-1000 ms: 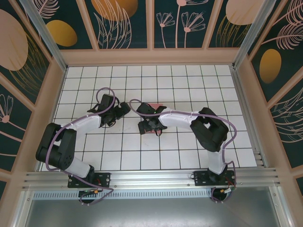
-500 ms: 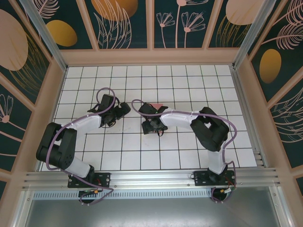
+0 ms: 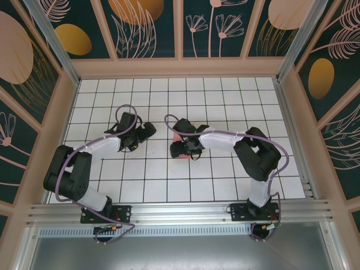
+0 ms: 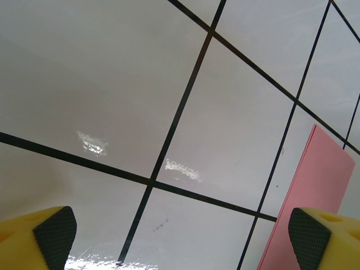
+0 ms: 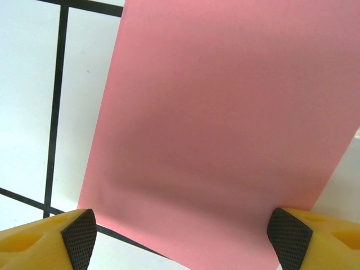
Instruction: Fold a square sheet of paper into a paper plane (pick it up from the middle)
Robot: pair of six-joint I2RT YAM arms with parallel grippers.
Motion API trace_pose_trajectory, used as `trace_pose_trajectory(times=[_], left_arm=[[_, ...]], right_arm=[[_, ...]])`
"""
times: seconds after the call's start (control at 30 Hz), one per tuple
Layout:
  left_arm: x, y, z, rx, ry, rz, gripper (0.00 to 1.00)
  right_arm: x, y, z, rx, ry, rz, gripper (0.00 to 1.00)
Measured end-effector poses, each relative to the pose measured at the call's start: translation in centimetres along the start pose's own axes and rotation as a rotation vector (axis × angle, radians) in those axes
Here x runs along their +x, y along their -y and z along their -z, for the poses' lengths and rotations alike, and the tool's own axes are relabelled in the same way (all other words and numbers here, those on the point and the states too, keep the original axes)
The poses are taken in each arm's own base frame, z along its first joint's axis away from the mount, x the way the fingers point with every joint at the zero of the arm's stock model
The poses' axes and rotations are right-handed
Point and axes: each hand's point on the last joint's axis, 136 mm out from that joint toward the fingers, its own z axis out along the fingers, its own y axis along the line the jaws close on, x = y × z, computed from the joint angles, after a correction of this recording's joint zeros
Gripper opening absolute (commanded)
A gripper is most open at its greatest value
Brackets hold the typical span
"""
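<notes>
Since a second ago the right arm (image 3: 247,154) has swung its elbow out toward the right wall. Its wrist has shifted a little to the right, and the cable loop (image 3: 169,119) above it has gone along. The left arm (image 3: 84,157) has not stirred.

Two arms are bolted at the near edge, and I count two tools and one sheet of paper (image 5: 225,112). Each tool has two yellow fingers with dark pads.

The left tool (image 3: 145,131) hangs released over bare tile. In its own camera the left tool (image 4: 181,236) has its fingers wide apart and nothing between them, with the pink sheet of paper (image 4: 315,191) just off to the right.

The right tool (image 3: 181,149) sits low over the paper near the middle of the tabletop (image 3: 225,95). From the wrist camera the right tool (image 5: 184,236) is spread. One finger (image 5: 79,239) is by the paper's left edge and the other is at its right edge. The paper lies flat between them, unclamped as far as I can see. From above only slivers of the pink sheet of paper (image 3: 178,136) peek out around the wrist.

The tabletop is glossy white, ruled into squares by black lines. Beyond it a pale wooden frame (image 3: 180,66) boxes everything in. The dark teal wall panels (image 3: 152,28) carry pink leaf drawings and orange ovals.
</notes>
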Motion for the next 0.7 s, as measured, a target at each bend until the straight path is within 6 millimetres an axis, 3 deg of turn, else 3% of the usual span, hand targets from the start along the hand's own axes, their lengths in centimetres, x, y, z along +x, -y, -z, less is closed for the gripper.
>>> trace_pose_trajectory(times=[0.1,0.4,0.57,0.7], left_arm=[[0.18,-0.05,-0.15,0.000,-0.010,0.001,0.98],[0.20,0.12,-0.20,0.009,-0.012,0.000,0.99],[0.23,0.06,-0.25,0.006,-0.014,0.000,0.98],[0.26,0.03,-0.29,0.005,-0.015,0.001,0.98]], right_arm=[[-0.04,0.15,0.02,-0.003,-0.002,-0.004,0.81],[0.14,-0.42,-0.34,0.047,-0.001,0.035,0.94],[0.26,-0.22,-0.82,0.123,-0.008,0.060,0.92],[0.30,0.04,-0.92,0.149,-0.008,0.061,0.84]])
